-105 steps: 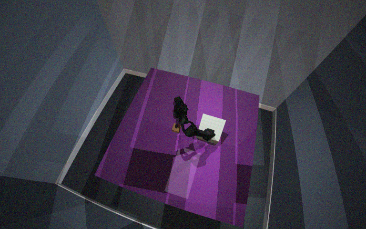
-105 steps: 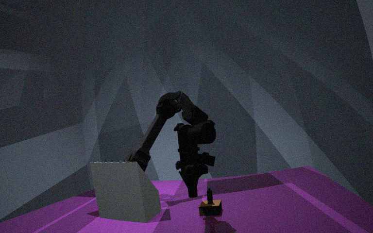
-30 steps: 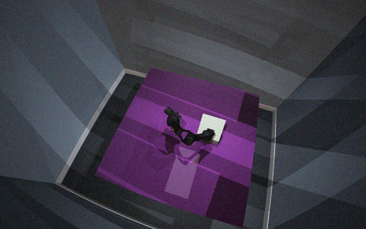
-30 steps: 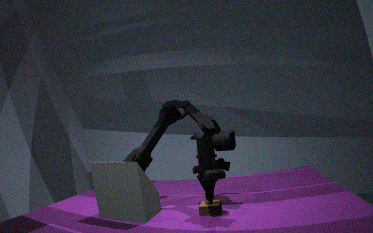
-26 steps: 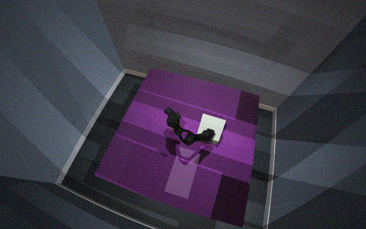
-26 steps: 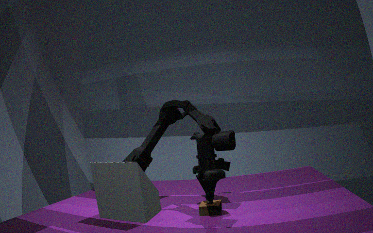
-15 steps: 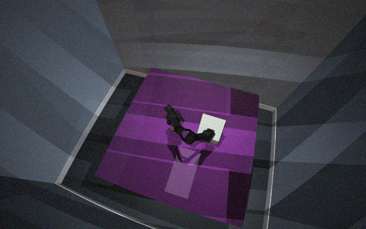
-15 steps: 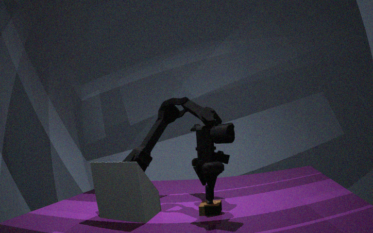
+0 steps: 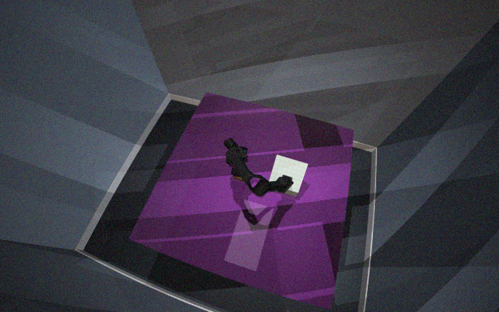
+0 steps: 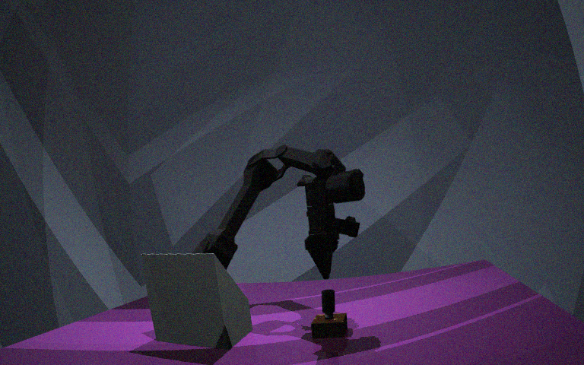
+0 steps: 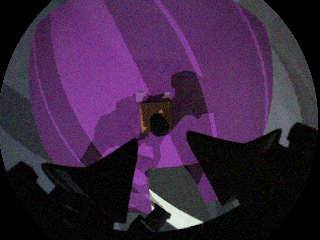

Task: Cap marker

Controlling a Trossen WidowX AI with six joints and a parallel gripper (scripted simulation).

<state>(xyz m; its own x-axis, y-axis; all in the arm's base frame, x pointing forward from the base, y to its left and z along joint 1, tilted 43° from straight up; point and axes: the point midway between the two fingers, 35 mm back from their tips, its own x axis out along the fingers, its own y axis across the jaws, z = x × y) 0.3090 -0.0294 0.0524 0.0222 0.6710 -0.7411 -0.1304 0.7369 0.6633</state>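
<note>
Fingers parted and holding nothing, my gripper [image 10: 325, 277] [image 11: 162, 139] hovers above the dark cap [image 10: 328, 301] [image 11: 159, 124]. It sits upright over the marker in the brown holder block [image 10: 328, 328] [image 11: 148, 108] on the purple table [image 9: 206, 205] [image 10: 430, 309] [image 11: 80, 60]

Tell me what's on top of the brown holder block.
On the holder block, the marker stands upright, its dark cap on top. The marker's lower end, inside the block, is hidden; whether the cap clicked can't be seen.
</note>
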